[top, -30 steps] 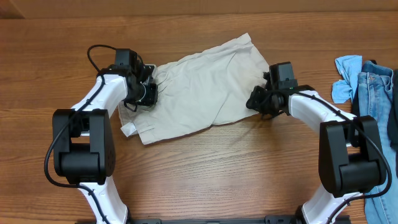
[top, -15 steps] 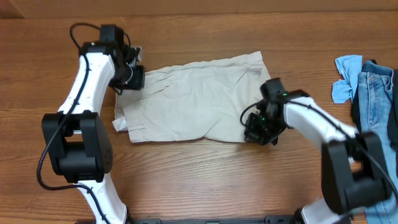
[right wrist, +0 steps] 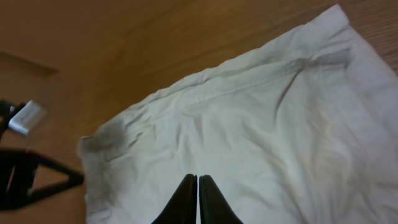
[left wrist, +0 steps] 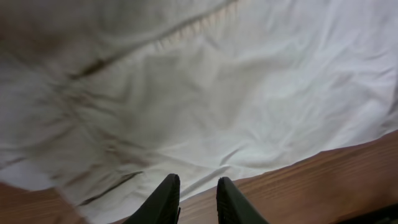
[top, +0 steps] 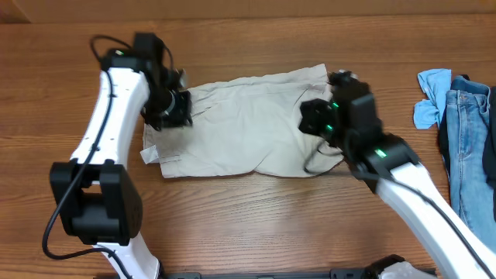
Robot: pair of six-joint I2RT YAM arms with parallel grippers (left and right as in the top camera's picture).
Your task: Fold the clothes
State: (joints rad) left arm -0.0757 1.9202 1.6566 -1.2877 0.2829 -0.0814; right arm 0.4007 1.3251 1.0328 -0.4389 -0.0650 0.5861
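Two grippers of mine hang over one pale beige, wrinkled cotton pair of shorts [top: 248, 128]. It lies spread out near the middle of the brown wooden table [top: 256, 225], its long side running left to right.

My left gripper [left wrist: 198, 202] is over the shorts' left end. Its dark fingers stand a narrow gap apart with nothing between them. Past them my wrist camera shows creased fabric and the cloth's edge meeting bare wood.

My right gripper [right wrist: 198, 198] is over the shorts' right end. Its two fingertips are pressed together into a point, pinching no cloth that I can see. Beyond them run a long seam and a hemmed corner of the fabric.

A small white flap [top: 149, 156] pokes out at the shorts' lower left corner. Well apart from the shorts, at the table's right edge, sit a crumpled light blue cloth [top: 432, 97] and blue denim jeans [top: 469, 132], touching each other.
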